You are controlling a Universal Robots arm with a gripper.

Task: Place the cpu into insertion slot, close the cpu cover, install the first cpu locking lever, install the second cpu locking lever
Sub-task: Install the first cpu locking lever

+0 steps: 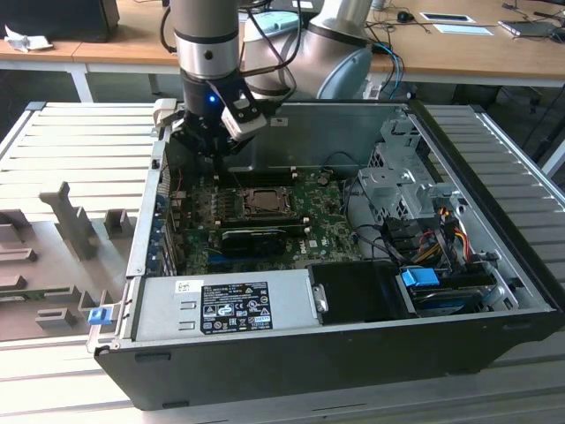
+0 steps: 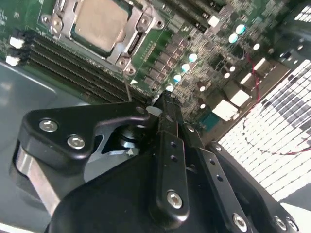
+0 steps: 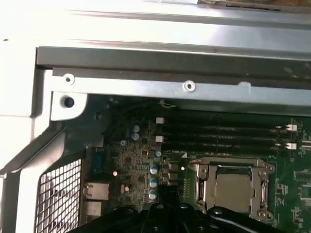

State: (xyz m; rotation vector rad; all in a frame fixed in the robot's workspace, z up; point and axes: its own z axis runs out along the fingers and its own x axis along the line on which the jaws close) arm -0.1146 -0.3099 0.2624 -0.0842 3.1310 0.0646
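Pale silver-grey square cpu [image 3: 232,187] seated under thin square metal cpu cover [image 3: 228,164], mid green motherboard [image 3: 301,167], black gripper [image 2: 164,99] hovering near board's corner, jaws pressed together, empty.

You'll see a green board [image 2: 160,48] dotted with pale blue-topped capacitors [image 2: 192,58]. On it sits the pale silver-grey cpu [image 2: 99,22], framed by the shiny silver cover [image 2: 137,29]. Black memory slots [image 2: 68,63] run beside it in parallel stripes, tipped with white clips [image 2: 14,41]. Your gripper [image 2: 163,99] is matte black with silver screws. The grille [image 2: 282,141] makes a bright white grid of small squares, crossed by a thin red wire [image 2: 250,68]. In the exterior view the case [image 1: 353,353] is black, with a blue clip [image 1: 419,276] inside.
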